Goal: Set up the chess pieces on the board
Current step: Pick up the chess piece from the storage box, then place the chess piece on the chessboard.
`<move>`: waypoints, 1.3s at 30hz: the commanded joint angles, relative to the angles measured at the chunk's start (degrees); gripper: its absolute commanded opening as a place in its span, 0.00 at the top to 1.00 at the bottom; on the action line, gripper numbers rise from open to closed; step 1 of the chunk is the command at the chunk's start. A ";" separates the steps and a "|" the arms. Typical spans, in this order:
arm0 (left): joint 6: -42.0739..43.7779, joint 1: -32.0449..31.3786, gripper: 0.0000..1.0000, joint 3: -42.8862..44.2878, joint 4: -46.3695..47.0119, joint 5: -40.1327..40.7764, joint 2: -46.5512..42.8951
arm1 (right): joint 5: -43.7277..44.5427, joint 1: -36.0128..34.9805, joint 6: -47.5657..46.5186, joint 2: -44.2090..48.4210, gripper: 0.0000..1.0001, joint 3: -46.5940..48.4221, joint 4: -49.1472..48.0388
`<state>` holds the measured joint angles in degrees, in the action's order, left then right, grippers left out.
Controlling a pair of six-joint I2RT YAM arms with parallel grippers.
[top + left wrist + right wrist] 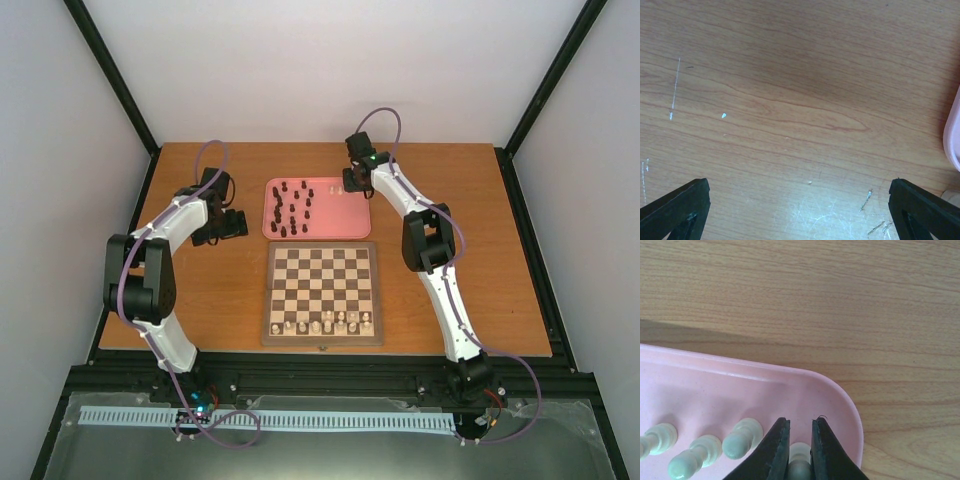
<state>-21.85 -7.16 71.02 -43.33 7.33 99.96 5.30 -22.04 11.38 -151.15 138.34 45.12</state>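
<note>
The board point(322, 293) lies mid-table with several cream-white pieces point(325, 322) on its near rows. The pink tray point(316, 208) behind it holds several dark brown pieces point(290, 205) and a few cream-white ones. My right gripper point(800, 426) is down in the tray's far right corner point(840, 395), its jaws closed on a cream-white piece point(799, 465); three more cream-white pieces point(740, 437) stand to its left. My left gripper point(232, 224) hovers over bare table left of the tray, open and empty, fingers point(675, 205) wide apart.
The pink tray's rim point(952, 137) shows at the right edge of the left wrist view. The wooden table point(450, 200) extends around board and tray. Black frame posts stand at the table's corners.
</note>
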 commanded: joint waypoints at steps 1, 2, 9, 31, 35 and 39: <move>0.67 -0.22 0.00 2.36 0.10 0.42 0.94 | 0.02 0.51 -0.26 -1.11 0.91 1.54 1.20; 0.68 -0.22 0.00 2.36 0.17 0.38 0.98 | 0.07 0.51 -0.22 -0.89 0.93 1.43 1.35; 0.61 -0.22 0.00 2.10 0.14 0.14 0.53 | -0.78 0.36 0.11 6.39 0.97 -6.31 -0.50; 0.33 -0.23 0.00 1.33 0.49 0.15 -2.28 | -3.09 -25.57 9.21 51.97 0.97 -64.40 -14.57; 0.25 -0.22 0.00 0.72 0.68 -0.03 -2.92 | -2.10 -30.15 10.28 52.77 0.97 -68.04 -16.65; 0.23 -0.22 0.00 0.43 0.78 -0.04 -3.32 | -1.28 -33.06 12.35 54.10 0.97 -70.62 -15.81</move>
<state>-21.87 -7.16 71.02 -43.27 7.29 98.56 2.37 -53.06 20.58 -99.90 69.71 31.42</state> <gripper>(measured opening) 0.997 0.103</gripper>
